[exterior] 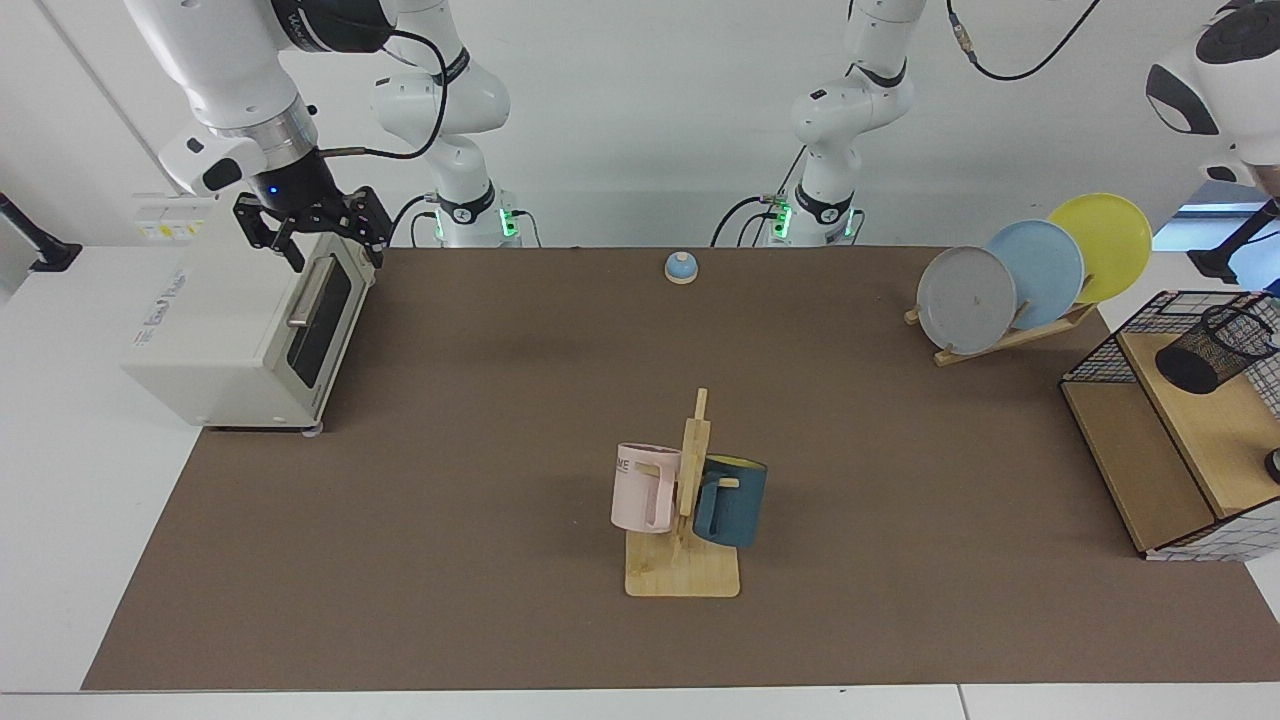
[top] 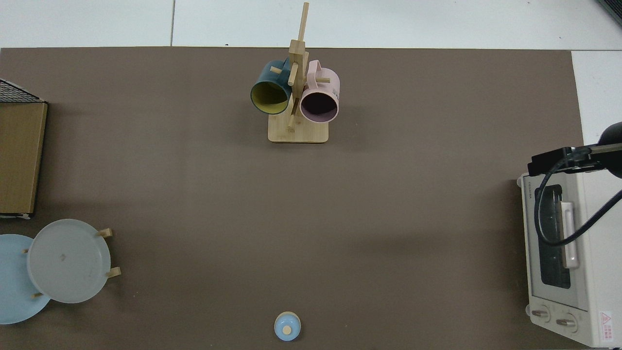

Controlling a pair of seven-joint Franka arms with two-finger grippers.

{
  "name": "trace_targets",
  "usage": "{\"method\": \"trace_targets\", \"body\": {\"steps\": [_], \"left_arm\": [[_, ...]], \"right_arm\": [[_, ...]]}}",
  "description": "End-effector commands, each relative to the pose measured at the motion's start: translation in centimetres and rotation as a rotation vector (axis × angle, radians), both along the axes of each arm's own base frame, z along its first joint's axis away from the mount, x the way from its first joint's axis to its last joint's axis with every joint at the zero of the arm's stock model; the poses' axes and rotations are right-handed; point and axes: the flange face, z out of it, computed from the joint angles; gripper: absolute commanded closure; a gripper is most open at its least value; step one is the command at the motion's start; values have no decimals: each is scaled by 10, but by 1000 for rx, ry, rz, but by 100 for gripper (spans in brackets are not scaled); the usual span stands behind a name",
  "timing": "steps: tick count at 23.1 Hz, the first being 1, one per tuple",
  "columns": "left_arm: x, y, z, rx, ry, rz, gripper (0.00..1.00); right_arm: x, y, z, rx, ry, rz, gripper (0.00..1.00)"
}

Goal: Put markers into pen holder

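**Mesh pen holder on the basket's shelf, right gripper above the toaster oven**

The small black wire-mesh pen holder [exterior: 1218,347] stands on the upper wooden shelf of the black-and-white wire-grid basket [exterior: 1105,355], at the right edge of the facing view. No marker can be made out in either view; whether one is inside the holder cannot be told.

The right gripper [exterior: 308,232] hangs just above the top front edge of the white toaster oven [exterior: 232,335], its jaws spread apart and holding nothing. In the top view the same arm reaches in over the oven [top: 563,253] from the side edge.

Of the left arm only a white upper section [exterior: 1215,70] shows; its gripper is out of view.

The brown worktop [exterior: 500,400] also carries a wooden mug tree [exterior: 688,520] with a pink mug [exterior: 643,487] and a dark blue mug [exterior: 732,500].
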Motion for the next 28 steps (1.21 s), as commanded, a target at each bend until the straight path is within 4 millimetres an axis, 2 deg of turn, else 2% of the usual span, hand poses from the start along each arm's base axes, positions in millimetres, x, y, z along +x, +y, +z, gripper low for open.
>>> {"method": "trace_targets", "body": {"steps": [1, 7, 12, 13, 14, 16, 17, 18, 25, 28], "left_arm": [[-5, 15, -6, 22, 43, -25, 100], [-14, 7, -23, 10, 99, -34, 100], [-13, -2, -35, -8, 114, -33, 100], [-13, -2, -35, -9, 112, -34, 76], [-11, -4, -37, -10, 115, -39, 62], [-9, -8, -37, -10, 118, -44, 57], [-9, -9, -37, -10, 120, -43, 34], [-7, -14, -38, -10, 128, -46, 0], [4, -36, -29, -6, 117, -73, 0], [9, -46, -25, -58, 93, -61, 0]], "right_arm": [[-7, -2, 0, -15, -2, 17, 0], [-10, -1, -4, -12, 6, -9, 0], [-10, -2, -2, -12, 4, -11, 0], [-10, -2, -2, -12, 4, -13, 0], [-10, -2, -2, -12, 4, -11, 0], [-10, -2, -2, -9, 1, -11, 0], [-10, -2, -2, -4, 1, -11, 0], [-10, -1, -1, -1, -2, -9, 0], [-9, 2, 1, 4, -8, -5, 0], [-7, 7, 5, 7, -36, 2, 0]]}}
